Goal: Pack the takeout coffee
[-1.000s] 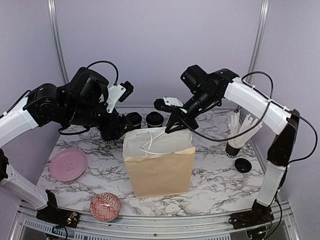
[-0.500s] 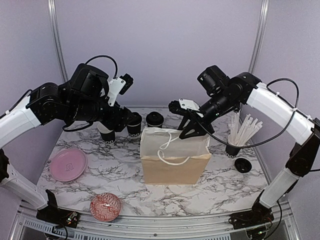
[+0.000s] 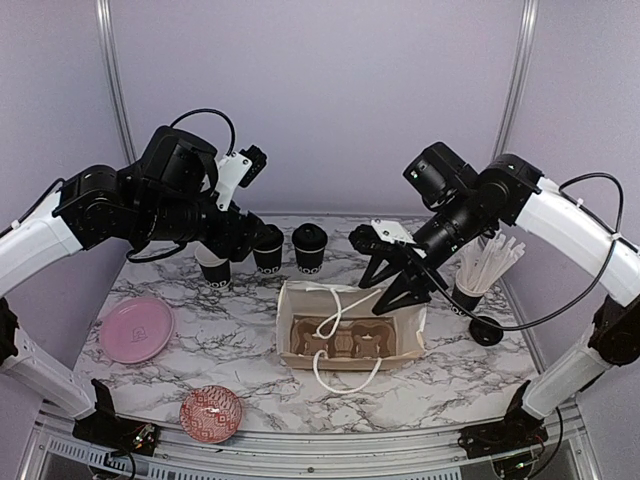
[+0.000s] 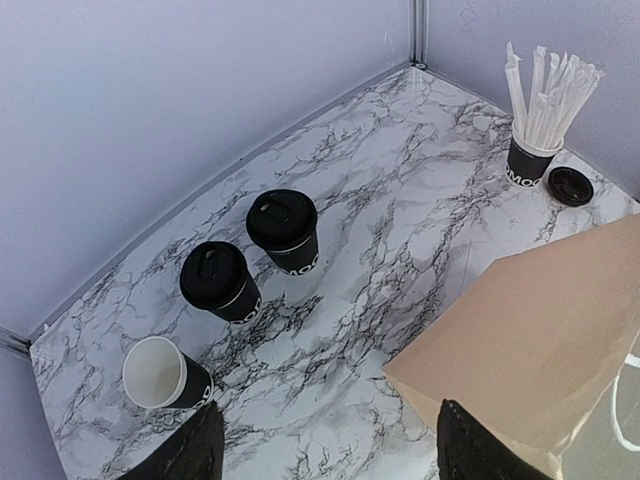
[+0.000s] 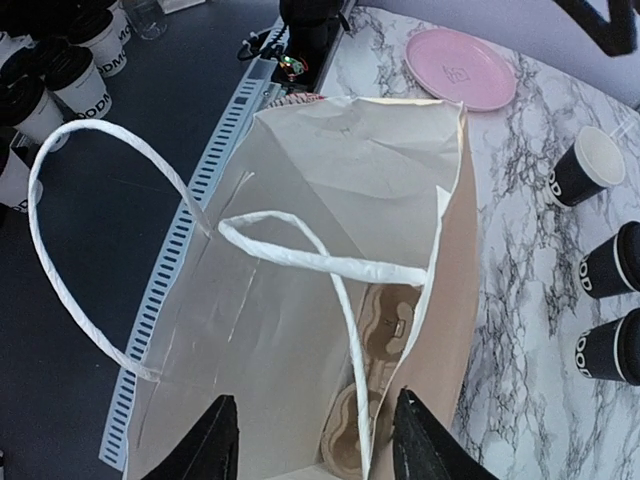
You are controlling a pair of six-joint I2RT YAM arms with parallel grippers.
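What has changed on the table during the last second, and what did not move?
The brown paper bag slid to the right and tilted toward the near edge, exposing the cardboard cup carrier inside. The open right fingers went with it. The three black paper cups and the round pink plate kept their places.

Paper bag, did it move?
Yes. The paper bag slid right, away from the pink plate and nearer the straw cup.

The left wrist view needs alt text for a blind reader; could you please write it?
Three black coffee cups stand in a diagonal row on a marble table, two lidded, one open, near a brown paper bag. A cup of straws and a black lid sit at upper right; the left fingers are open.
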